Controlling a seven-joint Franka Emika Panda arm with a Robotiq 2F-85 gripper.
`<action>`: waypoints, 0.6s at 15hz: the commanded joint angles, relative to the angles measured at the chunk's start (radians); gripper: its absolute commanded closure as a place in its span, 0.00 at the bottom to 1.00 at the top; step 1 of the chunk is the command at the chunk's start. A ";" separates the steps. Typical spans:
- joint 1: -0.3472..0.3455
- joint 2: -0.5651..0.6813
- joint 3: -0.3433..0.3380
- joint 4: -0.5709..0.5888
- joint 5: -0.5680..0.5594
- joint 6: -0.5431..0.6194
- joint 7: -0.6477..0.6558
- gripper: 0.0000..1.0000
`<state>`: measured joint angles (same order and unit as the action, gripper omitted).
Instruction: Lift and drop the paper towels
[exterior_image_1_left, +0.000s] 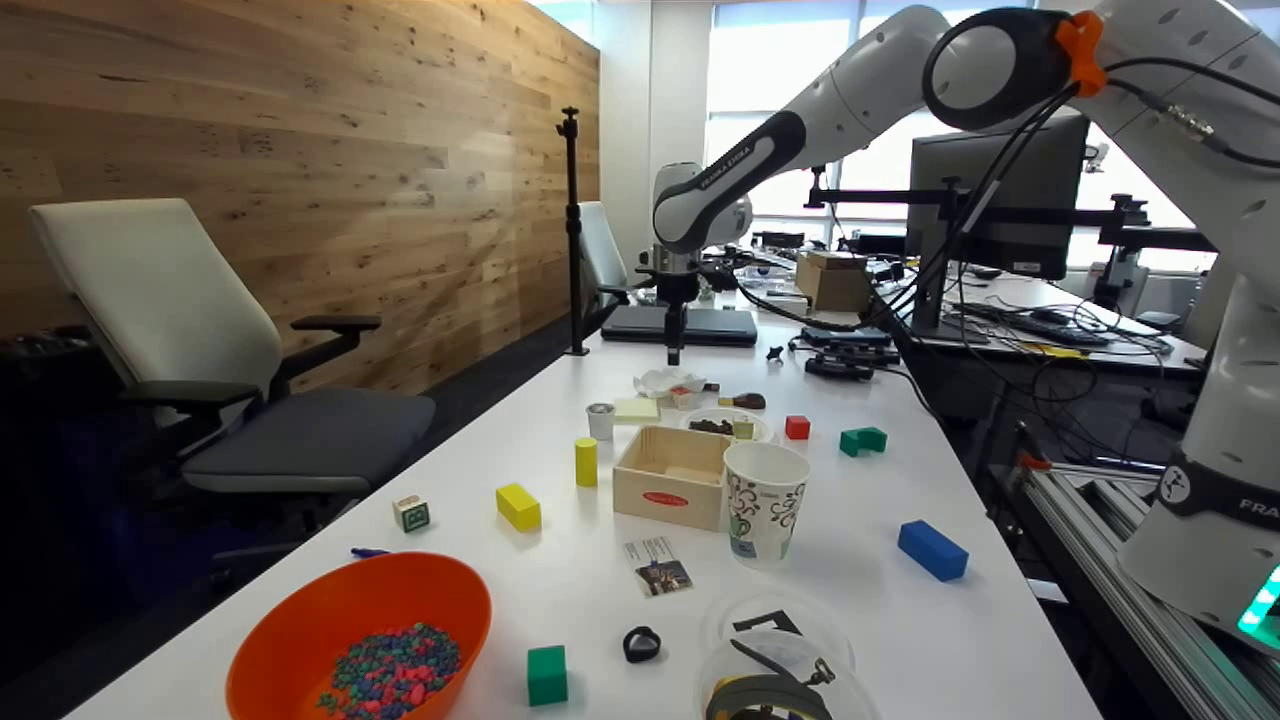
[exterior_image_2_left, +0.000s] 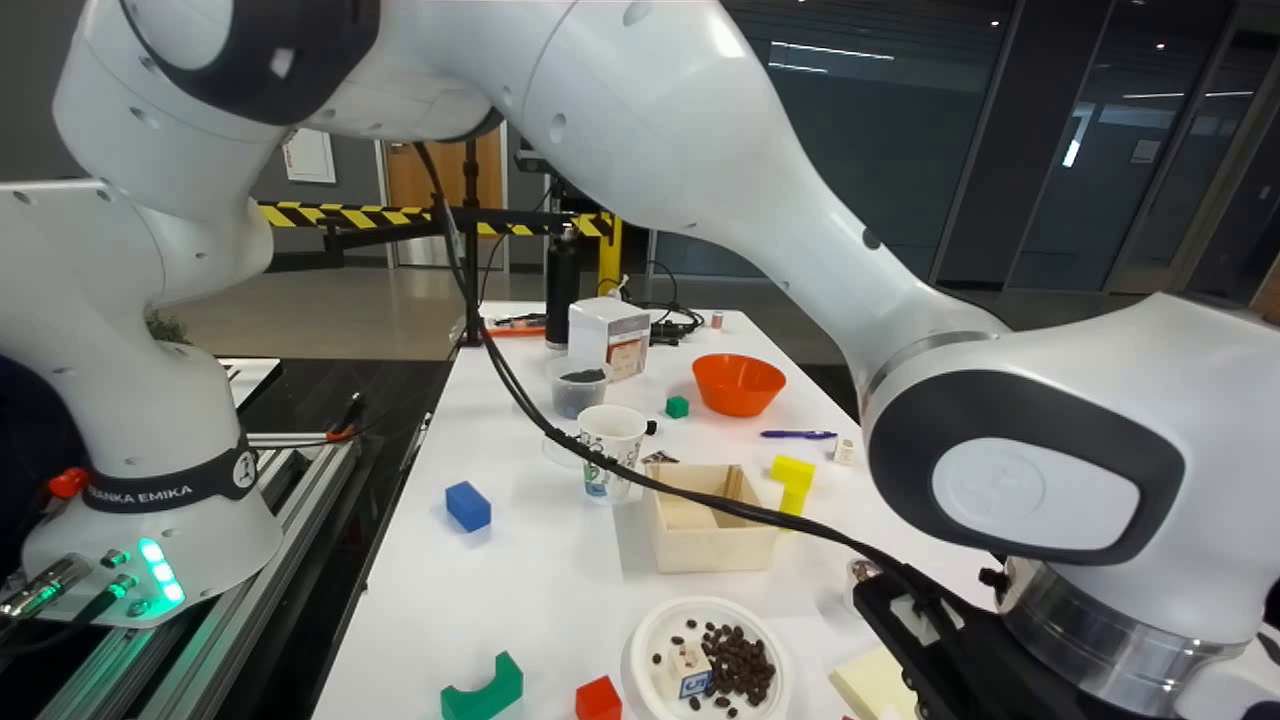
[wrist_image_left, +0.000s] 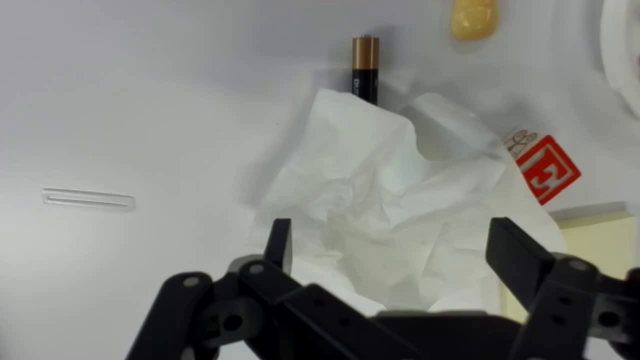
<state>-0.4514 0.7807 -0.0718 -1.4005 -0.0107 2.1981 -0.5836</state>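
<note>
Its jaws standing apart, the end effector (wrist_image_left: 389, 237) is hovering over the crumpled white paper towel (wrist_image_left: 360, 145), which is lying toward the far edge of the surface (exterior_image_1_left: 560, 592) in an exterior view.

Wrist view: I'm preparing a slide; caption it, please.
Open tool over a crumpled paper towel that partly hides a battery.
</note>
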 joint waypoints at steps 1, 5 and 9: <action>0.037 0.060 -0.037 0.052 -0.039 0.043 0.057 0.00; 0.056 0.101 -0.048 0.084 -0.054 0.060 0.092 0.00; 0.059 0.131 -0.045 0.112 -0.053 0.063 0.102 0.00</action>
<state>-0.3971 0.8736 -0.1105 -1.3415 -0.0357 2.2611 -0.5140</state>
